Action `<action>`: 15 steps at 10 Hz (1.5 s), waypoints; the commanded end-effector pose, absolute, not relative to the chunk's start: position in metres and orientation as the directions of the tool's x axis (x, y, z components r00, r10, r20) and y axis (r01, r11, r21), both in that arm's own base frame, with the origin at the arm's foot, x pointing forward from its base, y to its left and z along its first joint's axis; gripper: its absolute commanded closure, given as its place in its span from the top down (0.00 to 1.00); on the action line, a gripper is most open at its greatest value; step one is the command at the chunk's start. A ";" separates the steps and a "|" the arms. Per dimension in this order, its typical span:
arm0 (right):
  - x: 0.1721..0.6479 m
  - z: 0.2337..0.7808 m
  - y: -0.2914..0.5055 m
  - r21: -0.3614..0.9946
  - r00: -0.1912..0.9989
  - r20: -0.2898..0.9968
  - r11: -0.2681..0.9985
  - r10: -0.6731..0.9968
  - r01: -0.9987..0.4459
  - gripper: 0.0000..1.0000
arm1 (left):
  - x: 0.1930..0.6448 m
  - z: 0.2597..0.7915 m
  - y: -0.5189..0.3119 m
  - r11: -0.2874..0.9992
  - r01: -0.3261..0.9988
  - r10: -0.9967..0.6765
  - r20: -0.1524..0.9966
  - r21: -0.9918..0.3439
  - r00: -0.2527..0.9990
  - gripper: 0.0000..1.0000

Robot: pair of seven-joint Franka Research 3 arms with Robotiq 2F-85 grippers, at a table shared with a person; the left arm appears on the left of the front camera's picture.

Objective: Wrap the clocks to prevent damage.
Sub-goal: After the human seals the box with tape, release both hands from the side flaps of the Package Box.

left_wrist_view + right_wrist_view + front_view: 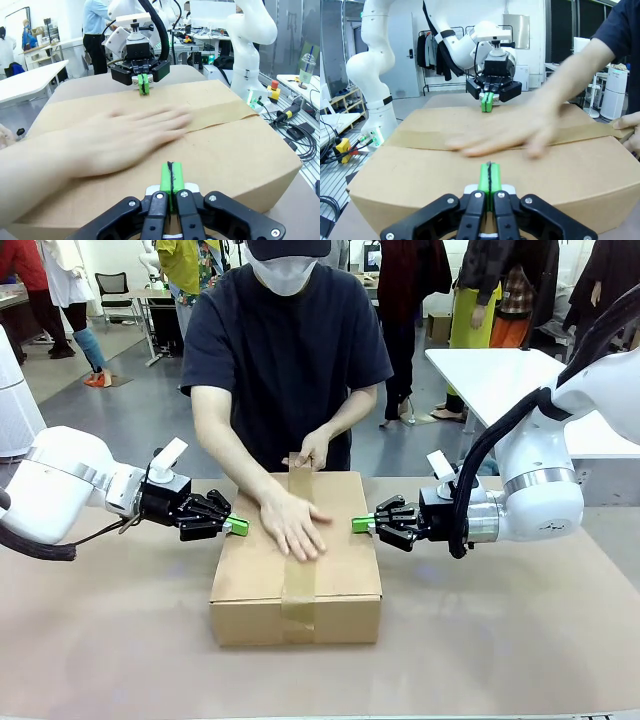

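The clocks are out of view. A closed cardboard box [250, 570] stands mid-table with a strip of brown tape [298, 590] running along its top seam. The person's hand [293, 523] lies flat on the tape, blurred in both wrist views. The other hand [312, 452] holds the tape at the box's far edge. My left gripper [238, 527] is shut, its green tips at the box's left top edge [171, 177]. My right gripper [360, 524] is shut too, tips at the right top edge [489, 176]. Each wrist view shows the opposite gripper across the box.
Brown paper covers the table [500, 640], with free room in front of the box and on both sides behind the arms. A white table [490, 375] stands at the back right. Several people stand farther off.
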State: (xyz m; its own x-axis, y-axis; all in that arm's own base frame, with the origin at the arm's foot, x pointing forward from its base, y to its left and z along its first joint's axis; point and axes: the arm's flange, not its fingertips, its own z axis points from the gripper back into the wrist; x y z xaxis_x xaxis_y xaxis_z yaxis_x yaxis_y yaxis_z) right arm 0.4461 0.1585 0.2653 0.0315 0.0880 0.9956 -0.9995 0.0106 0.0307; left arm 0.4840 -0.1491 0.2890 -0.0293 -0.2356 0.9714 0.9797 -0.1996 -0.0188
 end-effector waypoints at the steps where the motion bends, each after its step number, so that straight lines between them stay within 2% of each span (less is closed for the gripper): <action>1: 0.444 0.263 0.160 0.033 0.035 0.995 0.020 0.089 -0.999 0.01 | 0.484 0.288 -0.149 -0.193 0.981 -0.238 0.971 -0.018 -0.029 0.00; 15: 0.444 0.263 0.160 0.033 0.035 0.995 0.020 0.089 -0.999 0.01 | 0.484 0.288 -0.149 -0.193 0.981 -0.238 0.971 -0.018 -0.029 0.00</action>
